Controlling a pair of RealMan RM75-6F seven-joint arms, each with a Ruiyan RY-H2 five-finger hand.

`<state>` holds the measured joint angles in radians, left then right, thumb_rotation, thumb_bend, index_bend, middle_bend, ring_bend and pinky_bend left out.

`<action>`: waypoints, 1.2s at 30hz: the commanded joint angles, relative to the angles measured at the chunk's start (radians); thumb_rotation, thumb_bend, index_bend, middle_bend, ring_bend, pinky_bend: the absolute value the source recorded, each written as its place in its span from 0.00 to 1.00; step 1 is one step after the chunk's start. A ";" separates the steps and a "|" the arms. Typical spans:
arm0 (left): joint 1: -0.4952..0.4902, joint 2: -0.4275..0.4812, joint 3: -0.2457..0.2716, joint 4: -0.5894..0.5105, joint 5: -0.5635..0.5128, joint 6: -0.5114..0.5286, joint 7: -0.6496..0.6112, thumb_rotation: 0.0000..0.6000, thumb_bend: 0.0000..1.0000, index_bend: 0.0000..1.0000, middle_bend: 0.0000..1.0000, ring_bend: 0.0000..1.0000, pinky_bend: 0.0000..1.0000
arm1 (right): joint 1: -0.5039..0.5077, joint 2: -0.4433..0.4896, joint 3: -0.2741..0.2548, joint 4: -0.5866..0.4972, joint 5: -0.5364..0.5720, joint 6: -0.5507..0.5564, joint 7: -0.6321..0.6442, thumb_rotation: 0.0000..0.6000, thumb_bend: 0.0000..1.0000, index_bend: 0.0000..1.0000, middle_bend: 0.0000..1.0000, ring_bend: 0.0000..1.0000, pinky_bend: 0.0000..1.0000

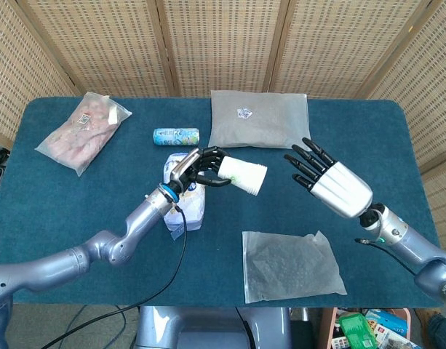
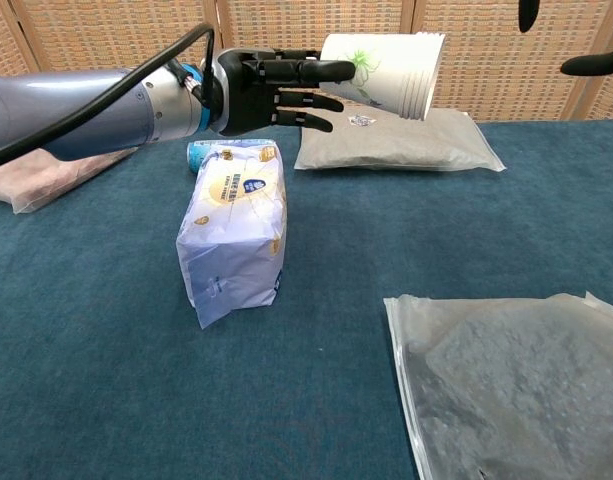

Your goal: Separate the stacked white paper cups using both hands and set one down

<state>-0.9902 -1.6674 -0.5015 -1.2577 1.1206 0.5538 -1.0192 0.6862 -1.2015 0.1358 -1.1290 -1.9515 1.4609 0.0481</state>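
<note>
My left hand (image 1: 200, 166) (image 2: 271, 88) grips the stacked white paper cups (image 1: 243, 176) (image 2: 386, 73) by their base, holding them on their side above the table with the rims pointing to the right. The cups carry a green print. My right hand (image 1: 328, 182) hovers a short way to the right of the cup rims, fingers spread and holding nothing. In the chest view only the dark fingertips (image 2: 592, 64) of the right hand show at the top right edge.
A blue-white tissue pack (image 1: 183, 202) (image 2: 233, 229) lies under the left hand. A small blue can (image 1: 176, 136), a grey bag (image 1: 260, 120), a pink bag (image 1: 83, 131) and a clear bag (image 1: 289, 266) lie on the blue table (image 1: 48, 203).
</note>
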 commanded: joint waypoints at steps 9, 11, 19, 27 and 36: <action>-0.033 -0.058 -0.021 0.031 0.000 -0.018 -0.016 1.00 0.20 0.47 0.48 0.43 0.46 | 0.055 -0.034 0.007 -0.013 0.002 0.000 -0.017 1.00 0.43 0.47 0.27 0.12 0.00; -0.035 -0.063 -0.025 0.036 -0.002 -0.020 -0.019 1.00 0.20 0.47 0.48 0.43 0.46 | 0.060 -0.039 0.007 -0.014 0.004 0.002 -0.019 1.00 0.43 0.47 0.27 0.12 0.00; -0.043 -0.075 -0.039 0.048 -0.002 -0.029 -0.024 1.00 0.21 0.47 0.48 0.43 0.46 | 0.081 -0.078 -0.004 -0.008 0.007 0.009 -0.012 1.00 0.44 0.48 0.28 0.13 0.00; -0.048 -0.085 -0.039 0.059 -0.007 -0.041 -0.011 1.00 0.23 0.47 0.48 0.43 0.46 | 0.100 -0.104 -0.010 0.014 0.015 0.021 -0.001 1.00 0.46 0.53 0.30 0.14 0.00; -0.050 -0.092 -0.045 0.070 -0.009 -0.051 -0.005 1.00 0.23 0.47 0.48 0.43 0.46 | 0.109 -0.120 -0.023 0.035 0.025 0.028 0.006 1.00 0.49 0.55 0.30 0.14 0.01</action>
<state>-1.0398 -1.7592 -0.5460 -1.1894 1.1120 0.5034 -1.0246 0.7951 -1.3210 0.1127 -1.0939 -1.9271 1.4890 0.0545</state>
